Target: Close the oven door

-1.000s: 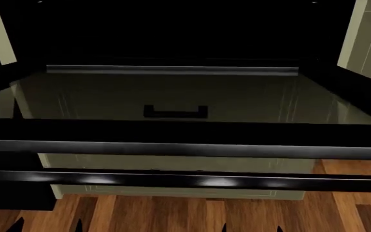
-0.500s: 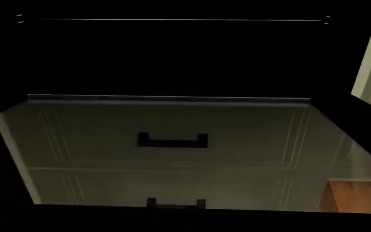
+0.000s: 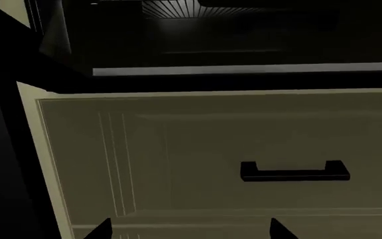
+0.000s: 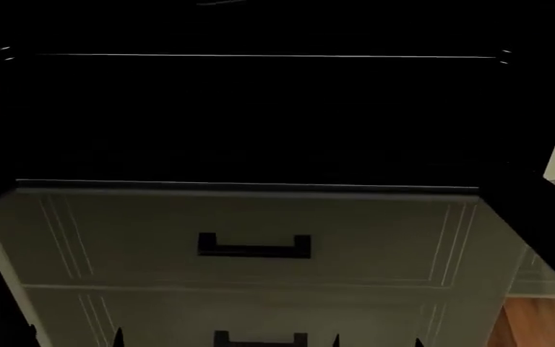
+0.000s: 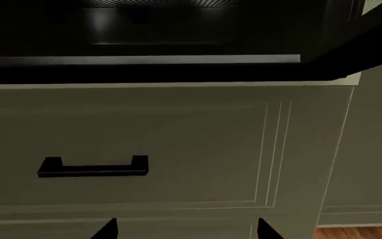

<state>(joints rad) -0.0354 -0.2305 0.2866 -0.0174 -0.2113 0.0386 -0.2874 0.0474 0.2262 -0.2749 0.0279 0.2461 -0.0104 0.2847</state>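
Jaws of both grippers, only dark tips at each wrist view's edge, grasp nothing and their spread cannot be judged, as the oven door (image 4: 258, 289) hangs open below the dark oven cavity (image 4: 258, 116), drawer fronts (image 3: 244, 159) visible through its glass, closing apparently unfinished.

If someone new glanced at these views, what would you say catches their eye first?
Probably the black oven cavity filling the upper half of the head view, with a thin bright line across its top. Below it, seen through the glass of the open oven door, sits a pale green drawer front with a small black handle. A strip of wooden floor shows at the lower right.
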